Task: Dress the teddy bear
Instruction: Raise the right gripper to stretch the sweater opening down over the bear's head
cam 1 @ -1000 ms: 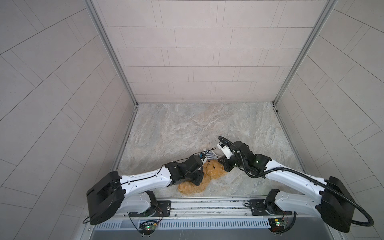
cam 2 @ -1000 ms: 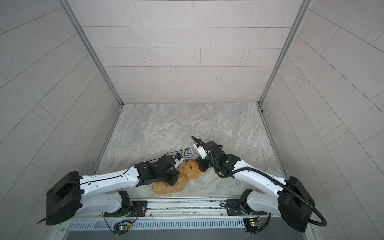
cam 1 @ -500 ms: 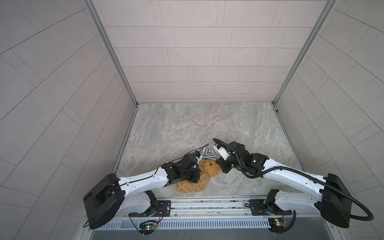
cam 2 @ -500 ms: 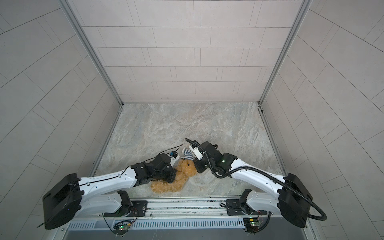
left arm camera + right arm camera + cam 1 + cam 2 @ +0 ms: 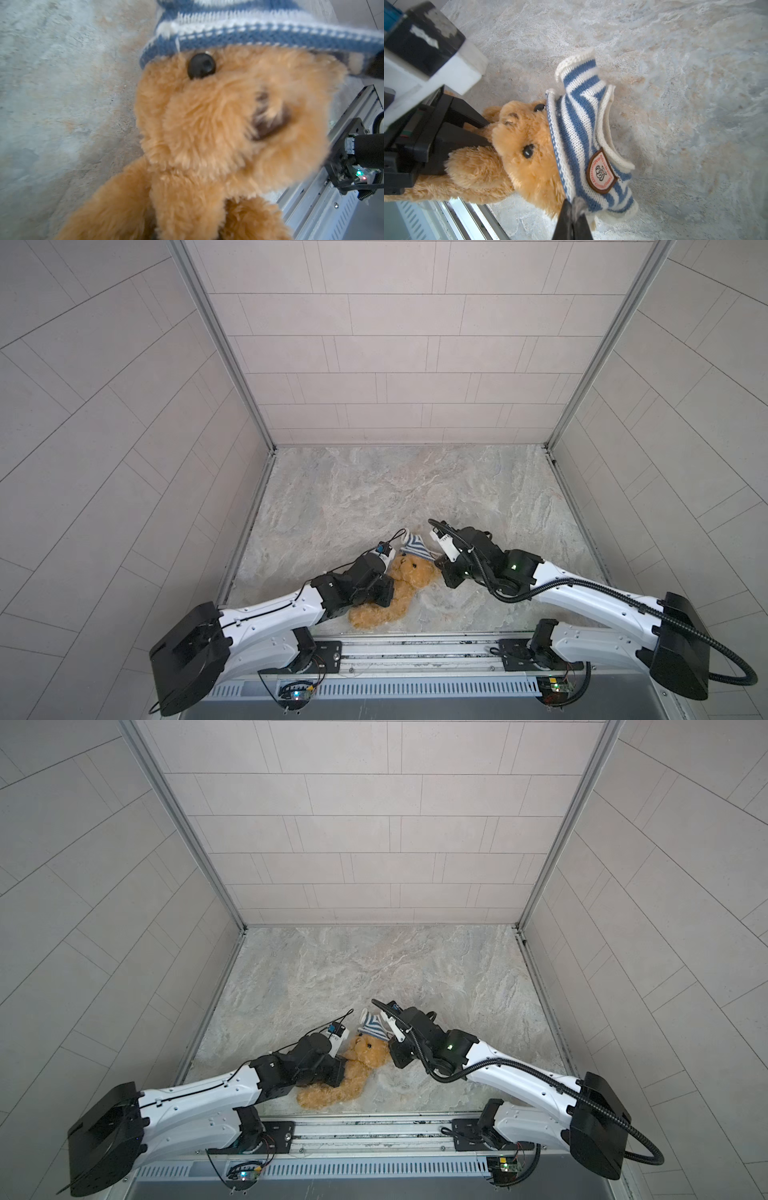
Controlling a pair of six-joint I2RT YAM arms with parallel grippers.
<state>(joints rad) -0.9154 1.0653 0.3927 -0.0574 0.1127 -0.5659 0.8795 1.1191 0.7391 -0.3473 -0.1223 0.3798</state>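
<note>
The golden-brown teddy bear (image 5: 409, 576) (image 5: 365, 1052) lies near the table's front edge, its head toward the back. A blue-and-white striped shirt (image 5: 415, 548) (image 5: 374, 1029) sits like a cap on its crown, the hem just above the eyes. My left gripper (image 5: 388, 591) (image 5: 338, 1071) is shut on the bear at neck and arm. In the left wrist view fur (image 5: 218, 124) hides its jaws under the shirt (image 5: 249, 31). My right gripper (image 5: 573, 205) (image 5: 441, 568) is shut on the shirt's hem (image 5: 581, 135) beside the bear's cheek (image 5: 529, 145), with the left gripper (image 5: 489, 133) seen gripping the bear.
The marble table (image 5: 395, 489) is walled by tiled panels on three sides. A metal rail (image 5: 415, 649) with the arm bases runs along the front edge, right behind the bear's legs. The left wrist camera block (image 5: 425, 52) is close to the bear's head.
Both grippers have shifted a little to the left, carrying the bear and the shirt with them. The shirt's hem now sits over the crown of the bear's head.
</note>
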